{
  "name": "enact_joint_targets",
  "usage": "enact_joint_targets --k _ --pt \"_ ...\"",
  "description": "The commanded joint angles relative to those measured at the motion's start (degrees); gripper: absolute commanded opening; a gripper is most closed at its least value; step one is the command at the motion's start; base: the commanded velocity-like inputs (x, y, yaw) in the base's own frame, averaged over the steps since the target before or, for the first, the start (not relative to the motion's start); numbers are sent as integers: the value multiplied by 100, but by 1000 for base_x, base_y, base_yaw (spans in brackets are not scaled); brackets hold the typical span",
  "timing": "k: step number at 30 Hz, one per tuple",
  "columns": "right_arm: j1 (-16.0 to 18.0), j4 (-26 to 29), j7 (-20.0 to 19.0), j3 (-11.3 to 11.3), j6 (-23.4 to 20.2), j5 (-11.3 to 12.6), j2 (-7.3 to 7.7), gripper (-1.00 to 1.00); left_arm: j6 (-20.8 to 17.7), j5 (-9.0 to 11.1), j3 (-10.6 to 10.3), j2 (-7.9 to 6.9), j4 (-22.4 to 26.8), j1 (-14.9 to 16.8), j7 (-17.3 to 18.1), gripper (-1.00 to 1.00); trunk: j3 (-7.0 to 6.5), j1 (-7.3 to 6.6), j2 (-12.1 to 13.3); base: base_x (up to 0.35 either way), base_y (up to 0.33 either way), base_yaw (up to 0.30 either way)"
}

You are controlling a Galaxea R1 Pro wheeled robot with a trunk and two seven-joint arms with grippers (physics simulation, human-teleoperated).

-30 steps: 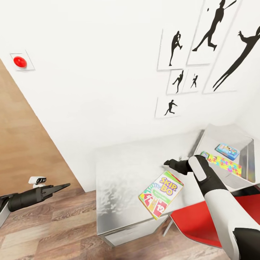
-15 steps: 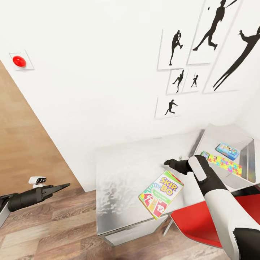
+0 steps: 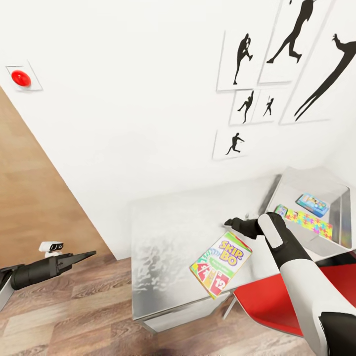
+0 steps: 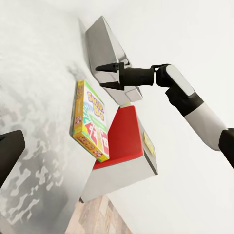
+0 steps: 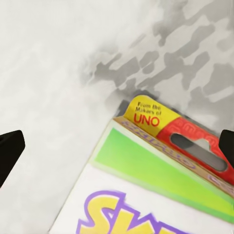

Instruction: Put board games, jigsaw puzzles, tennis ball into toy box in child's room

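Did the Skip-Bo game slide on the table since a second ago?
No. The Skip-Bo game sits at the same spot by the table's near edge. The wall pictures and the red button shifted, so the camera tilted.

- Head view: high, looking forward and down at the table against the white wall with silhouette posters; mid range. Left arm low at the picture's left over wood floor, right arm coming in from the lower right over the table.
- Left wrist view: set off to the table's side, rolled, looking across the top; mid range. Takes in the SKIP-BO box, the red chair and the right gripper.
- Right wrist view: very close, facing straight down on the tabletop and the SKIP-BO box top edge.
- Shared: SKIP-BO box and the tabletop under it sit in all three views.
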State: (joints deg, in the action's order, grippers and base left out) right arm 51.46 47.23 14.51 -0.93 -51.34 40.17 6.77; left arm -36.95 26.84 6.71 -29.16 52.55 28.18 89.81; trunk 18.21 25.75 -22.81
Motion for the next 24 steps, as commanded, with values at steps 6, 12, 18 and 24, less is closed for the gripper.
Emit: enact_joint_targets --k 6,12,18,24 --pt "4 6 56 -3 -17 61 -1 100 -63 -1 -3 -2 1 3 19 100 60 3 -11 0 0 0" --pt "4 5 54 6 -17 61 0 100 -66 -3 -3 -2 1 3 19 100 111 3 -11 0 0 0" --pt "4 5 53 12 -17 61 -4 100 -68 -3 -3 -2 1 3 19 100 161 3 -11 -1 5 0" --pt "4 5 52 14 -18 62 -8 100 -73 -2 -3 -2 1 3 19 100 211 3 -11 -40 120 0"
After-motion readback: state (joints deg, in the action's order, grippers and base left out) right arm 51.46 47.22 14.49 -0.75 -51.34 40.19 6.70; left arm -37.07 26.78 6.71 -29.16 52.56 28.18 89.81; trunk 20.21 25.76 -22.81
